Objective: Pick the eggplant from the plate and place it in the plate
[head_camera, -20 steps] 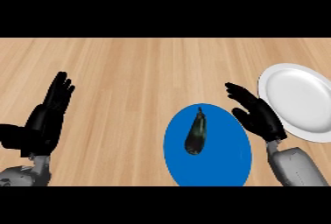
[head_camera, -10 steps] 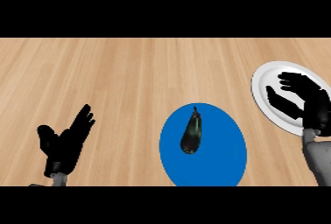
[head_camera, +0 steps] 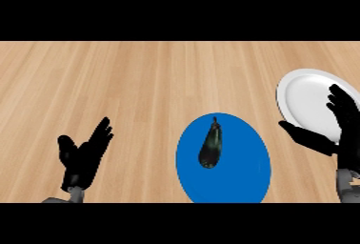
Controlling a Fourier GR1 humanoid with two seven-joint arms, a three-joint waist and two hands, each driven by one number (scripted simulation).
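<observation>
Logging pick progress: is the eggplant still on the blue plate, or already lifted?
On the plate. The eggplant lies flat on the blue plate, no hand touching it; the right hand hovers open over the white plate.

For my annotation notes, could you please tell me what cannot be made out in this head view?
- White plate: its right part is hidden by the right hand and cut by the picture's edge.
- Eggplant on the blue plate: its underside is unseen.
- Left hand: its forearm is cut off below.

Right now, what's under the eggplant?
The eggplant lies on the blue plate, which rests on the wooden counter. The patch of plate beneath the eggplant is covered, so nothing there can be seen.
</observation>
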